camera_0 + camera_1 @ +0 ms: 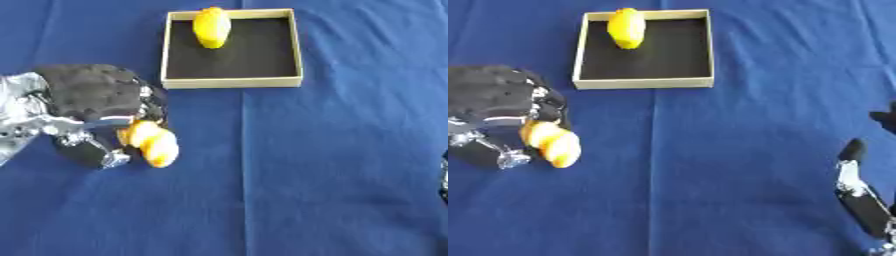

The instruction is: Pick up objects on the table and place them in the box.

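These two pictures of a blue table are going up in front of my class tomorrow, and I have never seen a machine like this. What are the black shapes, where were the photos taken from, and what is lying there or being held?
Both pictures come from one moment, taken by the two eyes of a camera in a humanoid robot's head, looking down at a table covered in blue cloth. That is why they look nearly alike.

The black and silver shape at the left is the robot's left hand. Its fingers and thumb curl round an orange object, low over the cloth; I cannot tell whether it is lifted.

At the far side sits a shallow box with pale walls and a dark floor. A yellow object already lies inside, against the far wall.

The right hand rests idle at the lower right, fingers straight, holding nothing.
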Controlling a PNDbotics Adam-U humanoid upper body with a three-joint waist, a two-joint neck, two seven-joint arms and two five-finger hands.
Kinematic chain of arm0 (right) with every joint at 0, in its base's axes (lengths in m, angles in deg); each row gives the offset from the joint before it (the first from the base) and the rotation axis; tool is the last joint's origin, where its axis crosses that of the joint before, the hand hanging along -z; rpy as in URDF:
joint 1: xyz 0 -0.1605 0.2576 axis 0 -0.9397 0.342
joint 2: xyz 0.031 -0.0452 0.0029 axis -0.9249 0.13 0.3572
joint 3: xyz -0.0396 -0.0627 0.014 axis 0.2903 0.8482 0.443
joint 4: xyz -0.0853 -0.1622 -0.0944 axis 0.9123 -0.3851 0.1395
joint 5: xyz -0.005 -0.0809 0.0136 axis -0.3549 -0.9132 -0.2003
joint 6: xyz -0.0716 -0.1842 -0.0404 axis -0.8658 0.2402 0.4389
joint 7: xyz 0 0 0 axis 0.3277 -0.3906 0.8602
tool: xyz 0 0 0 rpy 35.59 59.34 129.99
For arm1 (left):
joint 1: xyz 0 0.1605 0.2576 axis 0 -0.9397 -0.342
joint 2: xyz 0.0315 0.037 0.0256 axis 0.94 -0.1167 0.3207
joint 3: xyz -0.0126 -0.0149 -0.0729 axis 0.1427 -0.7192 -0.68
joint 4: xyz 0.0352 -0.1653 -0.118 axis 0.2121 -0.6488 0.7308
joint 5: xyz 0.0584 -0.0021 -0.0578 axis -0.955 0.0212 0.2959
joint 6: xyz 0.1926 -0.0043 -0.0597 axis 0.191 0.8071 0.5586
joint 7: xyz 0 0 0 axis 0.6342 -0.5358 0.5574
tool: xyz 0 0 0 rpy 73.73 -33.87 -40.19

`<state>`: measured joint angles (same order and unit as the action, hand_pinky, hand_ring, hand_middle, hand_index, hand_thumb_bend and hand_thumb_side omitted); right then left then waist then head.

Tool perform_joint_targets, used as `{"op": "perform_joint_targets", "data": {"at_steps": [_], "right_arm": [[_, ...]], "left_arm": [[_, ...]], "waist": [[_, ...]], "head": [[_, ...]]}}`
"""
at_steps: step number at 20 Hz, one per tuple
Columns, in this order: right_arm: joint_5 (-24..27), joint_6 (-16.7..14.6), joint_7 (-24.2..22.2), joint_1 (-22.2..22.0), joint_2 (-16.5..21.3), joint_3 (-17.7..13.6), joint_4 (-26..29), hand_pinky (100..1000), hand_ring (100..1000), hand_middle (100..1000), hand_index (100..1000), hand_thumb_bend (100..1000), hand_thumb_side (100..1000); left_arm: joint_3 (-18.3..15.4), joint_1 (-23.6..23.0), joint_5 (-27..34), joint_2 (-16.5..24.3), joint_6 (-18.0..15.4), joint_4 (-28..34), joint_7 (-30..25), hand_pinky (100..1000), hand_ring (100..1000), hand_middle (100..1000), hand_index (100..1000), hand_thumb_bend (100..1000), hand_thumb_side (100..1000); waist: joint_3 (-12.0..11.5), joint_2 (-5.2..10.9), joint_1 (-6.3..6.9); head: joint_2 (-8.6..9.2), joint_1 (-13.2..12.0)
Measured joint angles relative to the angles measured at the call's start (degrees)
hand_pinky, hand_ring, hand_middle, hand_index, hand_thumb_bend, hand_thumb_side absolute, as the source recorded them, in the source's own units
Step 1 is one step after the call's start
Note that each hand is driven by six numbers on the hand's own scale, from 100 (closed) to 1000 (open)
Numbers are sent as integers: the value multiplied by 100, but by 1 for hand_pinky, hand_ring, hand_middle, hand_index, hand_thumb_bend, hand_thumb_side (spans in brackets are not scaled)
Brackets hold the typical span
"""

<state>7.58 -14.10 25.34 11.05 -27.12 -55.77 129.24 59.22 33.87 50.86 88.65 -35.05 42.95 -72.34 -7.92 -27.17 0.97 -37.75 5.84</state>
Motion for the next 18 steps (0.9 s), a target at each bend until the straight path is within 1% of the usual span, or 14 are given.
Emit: {"op": "perform_joint_targets", "data": {"at_steps": [1,3,6,10,11,12,13,17,18], "right_arm": [[-1,-10,9,-6,0,0,0,776,1000,693,903,100,521],[-8,-52,28,-8,3,2,0,776,998,694,901,100,508],[-38,-118,30,-6,49,18,-3,777,997,695,901,100,506],[-78,-153,13,20,83,74,-3,777,1000,694,901,100,517],[-85,-153,13,23,90,78,-3,777,1000,694,901,100,520],[-90,-153,12,31,93,82,-3,777,1000,693,900,100,521],[-91,-153,10,56,93,93,-2,777,1000,692,900,100,522],[-91,-170,-24,125,95,126,-1,778,1000,694,901,100,526],[-91,-180,-35,139,95,138,-1,779,1000,694,901,100,526]], "left_arm": [[-117,102,57,-12,81,38,6,771,705,629,724,121,100],[-303,359,85,-126,230,-27,33,771,698,624,707,121,100],[-433,782,52,-467,320,-507,153,771,693,621,694,120,100],[-464,1221,-170,-991,152,-1414,438,764,694,621,692,161,100],[-467,1301,-272,-1107,91,-1626,509,766,693,621,694,148,100],[-480,1374,-375,-1220,35,-1840,578,769,690,620,695,136,100],[-488,1437,-477,-1338,-12,-2057,647,768,691,620,699,143,100],[-564,1618,-1014,-1818,-162,-2987,954,762,705,631,710,206,100],[-598,1661,-1191,-1935,-192,-3239,1058,767,707,634,712,192,100]], "waist": [[-2,9,3],[6,22,14],[95,34,62],[205,32,109],[226,29,117],[249,18,123],[278,3,128],[400,-42,144],[426,-51,148]], "head": [[-1,5],[-3,6],[-4,1],[-2,-39],[-1,-57],[1,-77],[3,-97],[29,-187],[38,-216]]}}
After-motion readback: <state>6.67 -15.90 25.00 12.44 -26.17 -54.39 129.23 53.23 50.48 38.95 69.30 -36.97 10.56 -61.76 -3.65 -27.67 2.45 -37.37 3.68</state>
